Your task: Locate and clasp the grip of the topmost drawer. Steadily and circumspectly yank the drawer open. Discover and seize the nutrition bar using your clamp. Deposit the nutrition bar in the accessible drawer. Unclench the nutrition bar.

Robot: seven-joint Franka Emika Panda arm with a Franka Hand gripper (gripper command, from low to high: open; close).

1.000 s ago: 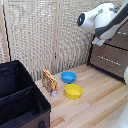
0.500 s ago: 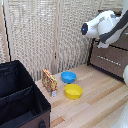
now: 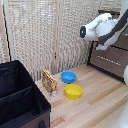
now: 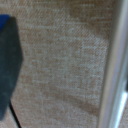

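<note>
Exterior view, arm: the white Franka arm (image 3: 102, 27) reaches in from the exterior view's right, held high beside the dark dresser (image 3: 114, 52).
Exterior view, clamp: hidden behind the arm's bulk; no fingers visible, so jaw state cannot be told here.
Exterior view, topmost drawer: only part of a grey-brown drawer front (image 3: 111, 62) shows below the arm; whether this is the uppermost front, and whether it is shut, cannot be told.
Exterior view, nutrition bar: the nutrition bar (image 3: 49, 80) stands upright on the wooden table top, just beside a black fabric bin (image 3: 20, 100) and near a blue bowl (image 3: 68, 77) and a yellow bowl (image 3: 73, 91). It is well apart from the arm.
Exterior view, backdrop: a woven screen (image 3: 45, 35) stands behind the bowls.
Wrist view, content: grey-brown textured surface (image 4: 60, 60) fills the frame, blurred; a pale bar (image 4: 114, 65) runs along one side, probably the drawer handle.
Wrist view, clamp: a dark rounded shape (image 4: 9, 65) at the frame edge may be a finger; the other is not seen, so jaw opening cannot be told.
Handling, drawer: judged stiff and moderately heavy; take hold at mid-bar and pull straight to avoid racking.
Handling, bar: judged light, thin, with a slick crinkly wrapper; grip across the flat faces near mid-height, gently, since it may tip over.
</note>
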